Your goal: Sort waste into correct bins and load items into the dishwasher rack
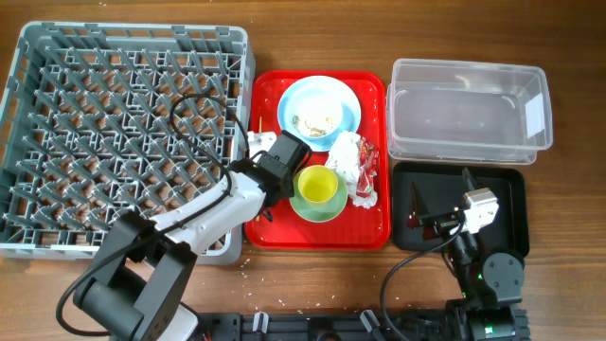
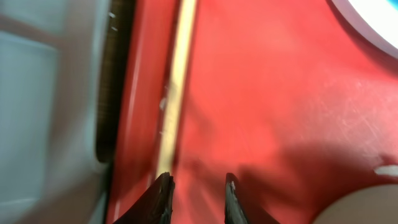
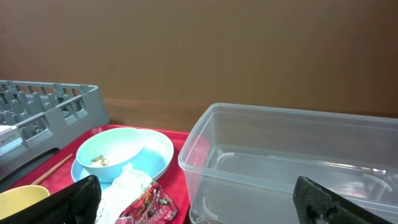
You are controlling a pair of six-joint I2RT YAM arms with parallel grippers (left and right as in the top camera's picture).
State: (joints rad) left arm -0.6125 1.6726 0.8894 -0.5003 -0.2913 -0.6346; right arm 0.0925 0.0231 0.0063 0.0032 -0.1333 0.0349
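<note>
Chopsticks of thin pale wood [image 2: 176, 81] lie at the left of the frame, along the flat red tray [image 2: 280, 112] edge. Narrow, empty left fingers [image 2: 161, 199] should shift left around them. Right fingers [image 3: 68, 202] are wide, empty.

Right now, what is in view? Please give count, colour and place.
dishwasher rack: one, grey, far left
red tray: one, red, centre
plate: one, pale blue, on red tray, back
food scraps: some, beige, on plate
cup: one, yellow-green, on saucer
saucer: one, green, on red tray, front
napkin: one, white with red bits, right of cup
chopstick: at least one, wooden, red tray's left edge
clear tub: one, transparent, back right
black tray: one, black, front right
left hand: one, black, slightly open, over red tray
right hand: one, black, open, over black tray
</note>
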